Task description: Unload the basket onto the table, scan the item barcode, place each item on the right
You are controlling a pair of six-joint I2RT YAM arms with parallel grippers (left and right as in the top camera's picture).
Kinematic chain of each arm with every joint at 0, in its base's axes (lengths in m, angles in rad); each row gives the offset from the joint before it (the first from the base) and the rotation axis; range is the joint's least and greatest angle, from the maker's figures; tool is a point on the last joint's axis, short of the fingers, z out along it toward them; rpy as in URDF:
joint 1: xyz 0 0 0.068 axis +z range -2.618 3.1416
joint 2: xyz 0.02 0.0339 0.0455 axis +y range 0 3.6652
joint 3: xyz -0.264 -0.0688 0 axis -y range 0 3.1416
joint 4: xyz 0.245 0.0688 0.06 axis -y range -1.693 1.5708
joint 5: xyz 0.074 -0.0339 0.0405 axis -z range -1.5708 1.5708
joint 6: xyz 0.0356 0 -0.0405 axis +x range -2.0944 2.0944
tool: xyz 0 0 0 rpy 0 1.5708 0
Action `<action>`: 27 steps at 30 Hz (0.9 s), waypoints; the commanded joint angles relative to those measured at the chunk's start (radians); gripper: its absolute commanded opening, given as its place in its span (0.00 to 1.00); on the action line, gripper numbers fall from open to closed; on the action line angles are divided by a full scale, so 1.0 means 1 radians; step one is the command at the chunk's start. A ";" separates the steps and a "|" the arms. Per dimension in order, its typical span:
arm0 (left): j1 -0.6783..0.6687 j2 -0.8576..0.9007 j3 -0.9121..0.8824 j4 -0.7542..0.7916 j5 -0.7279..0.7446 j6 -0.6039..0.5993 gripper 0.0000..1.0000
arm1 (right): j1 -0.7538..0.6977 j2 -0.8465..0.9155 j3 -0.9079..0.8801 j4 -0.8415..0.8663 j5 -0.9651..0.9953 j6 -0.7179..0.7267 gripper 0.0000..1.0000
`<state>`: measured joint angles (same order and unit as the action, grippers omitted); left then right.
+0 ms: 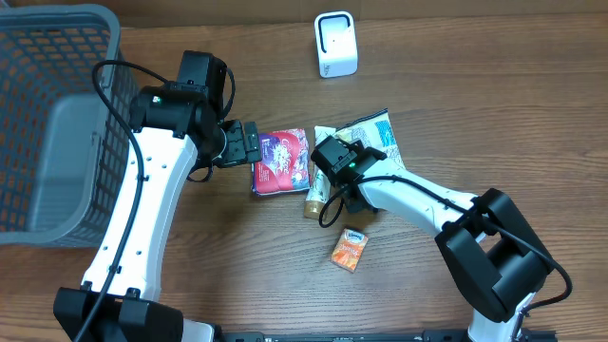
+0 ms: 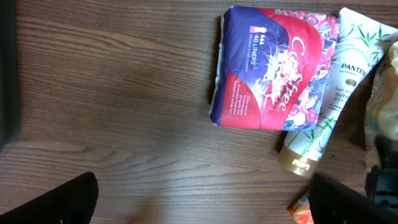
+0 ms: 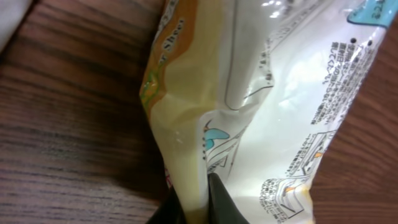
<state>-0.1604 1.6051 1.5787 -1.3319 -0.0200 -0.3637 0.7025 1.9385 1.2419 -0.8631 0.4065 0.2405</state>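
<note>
Labels first. Read on the red-and-blue soft pack of liners (image 2: 273, 68): "40 LINERS" in white, plus a large creased script brand, apparently "Carefree". Read on the white squeeze tube with leaf print and gold cap (image 2: 329, 106): "PANTENE"; smaller lines beneath too fine to make out. On the glossy white-and-yellow plastic pouch (image 3: 267, 106): blocks of dense black small print and outlined boxes on the white face, and an orange band with letters along one edge. Only "Sheer" on the band sharp enough to read from the right wrist view. On the small orange packet (image 1: 350, 249): a pale blue patch, writing too small to tell.

Positions, overhead view.
- Pouch near the centre of the brown wood-grain worktop (image 1: 475, 95), at 3 o'clock of the liners pack. Resting or lifted: cannot tell.
- Tube against the pack's 5 o'clock corner, cap end toward 6 o'clock.
- White box-shaped barcode scanner (image 1: 335, 45) upright at about 11 o'clock of the pouch, well apart from it.
- Orange packet at 6 o'clock of the right tool, apart.
- Grey plastic mesh basket (image 1: 57, 114) at the 9 o'clock edge.

Right tool (image 3: 194, 208): fingers together, clamped on a folded yellow edge of the pouch, the film pinched thin between the two dark fingertips. Rest of the pouch spread toward 12 and 1 o'clock in the wrist view. Seen from overhead, grip placed at the pouch's 8 o'clock side.

Left tool (image 1: 252, 145): fingers wide apart, gripping nothing, just at 9 o'clock of the liners pack. Pouch beyond the pack, at 3 o'clock from this tool, not touching.
</note>
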 commanded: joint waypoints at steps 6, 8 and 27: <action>-0.003 -0.002 0.007 0.001 -0.010 -0.010 1.00 | -0.034 0.005 0.232 -0.159 -0.103 0.085 0.04; -0.003 -0.002 0.007 0.001 -0.010 -0.010 1.00 | -0.054 0.005 0.322 -0.207 -0.208 0.085 0.04; -0.003 -0.002 0.007 0.001 -0.010 -0.010 1.00 | -0.506 0.005 0.131 -0.023 -1.469 0.159 0.04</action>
<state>-0.1604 1.6051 1.5787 -1.3319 -0.0204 -0.3637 0.2386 1.9537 1.4551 -0.9226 -0.9718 0.3347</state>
